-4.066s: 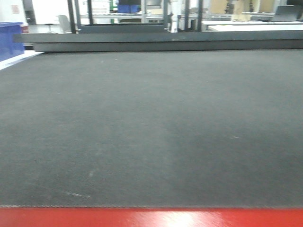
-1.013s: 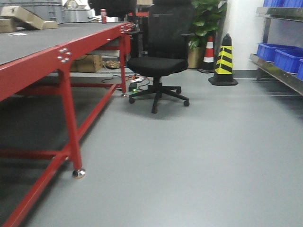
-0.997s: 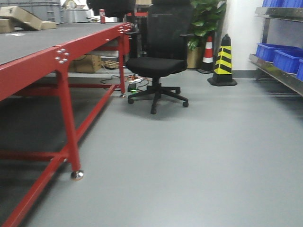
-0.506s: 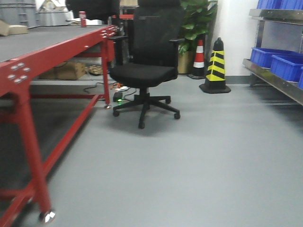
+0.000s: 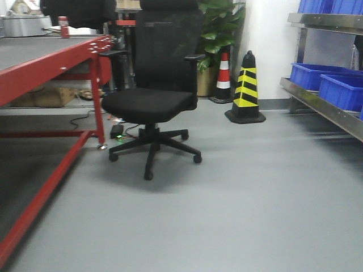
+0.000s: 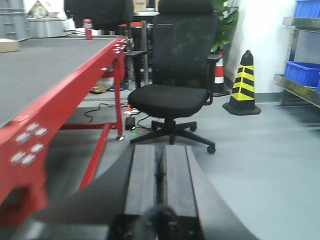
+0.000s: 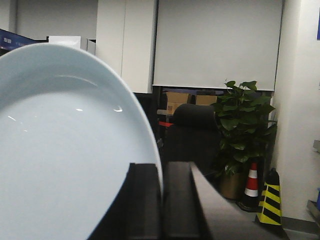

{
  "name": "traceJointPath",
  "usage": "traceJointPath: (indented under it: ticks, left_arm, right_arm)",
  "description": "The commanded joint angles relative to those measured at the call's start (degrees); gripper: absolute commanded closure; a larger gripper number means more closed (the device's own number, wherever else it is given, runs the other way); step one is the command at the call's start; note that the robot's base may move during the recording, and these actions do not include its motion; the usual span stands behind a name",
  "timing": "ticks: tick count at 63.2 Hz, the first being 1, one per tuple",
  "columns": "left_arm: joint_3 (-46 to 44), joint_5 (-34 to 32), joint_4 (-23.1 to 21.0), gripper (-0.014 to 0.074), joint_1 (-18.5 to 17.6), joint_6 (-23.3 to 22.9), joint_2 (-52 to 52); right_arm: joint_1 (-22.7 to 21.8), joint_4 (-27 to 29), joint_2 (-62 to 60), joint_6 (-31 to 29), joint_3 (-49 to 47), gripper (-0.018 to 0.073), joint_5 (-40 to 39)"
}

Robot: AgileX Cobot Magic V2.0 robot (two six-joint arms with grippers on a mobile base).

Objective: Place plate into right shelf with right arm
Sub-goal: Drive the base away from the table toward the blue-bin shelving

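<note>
Fingers of the right pincer (image 7: 162,172), dark and angular, at the bottom of the right wrist view, clamped tight on the rim of the plate (image 7: 65,150). Pale blue-white and glossy, standing on edge, spreading up and to the left of that pincer and filling the left half of the view. Left pincer (image 6: 160,150) low in its own view, two long dark fingers pressed together with only a thin slit between, nothing held. Close on the left of this pincer, the red-framed table (image 6: 75,95) with a dark grey top, running away toward a red can (image 6: 88,27) near the far end. Straight ahead of the left pincer, a black office chair (image 6: 170,95) on a star base with castors, standing on the grey floor (image 6: 260,165) just beside the table's far leg. Farther ahead and to the right, a black-and-yellow cone (image 6: 243,82) on the floor, and a red-and-white cone (image 6: 219,80) partly hidden behind the chair's arm. Behind both, against the white wall, a leafy green plant (image 6: 225,20). Far out to the right of the left pincer, the right shelf (image 6: 300,90): a steel rack with a brushed front lip and blue bins (image 6: 302,72) sitting on it, well apart from the chair.
</note>
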Motion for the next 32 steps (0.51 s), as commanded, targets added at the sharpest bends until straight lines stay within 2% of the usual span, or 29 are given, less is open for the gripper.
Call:
traceJointPath:
  ticks: [1, 32]
  left_arm:
    - [0.48, -4.67, -0.12, 0.0643, -0.31, -0.14, -0.43]
    - [0.48, -4.67, -0.12, 0.0643, -0.31, -0.14, -0.63]
  right_arm:
    - [-0.07, -0.76, 0.91, -0.13, -1.80, 0.0508, -5.02]
    - [-0.07, -0.76, 0.91, -0.13, -1.80, 0.0508, -5.02]
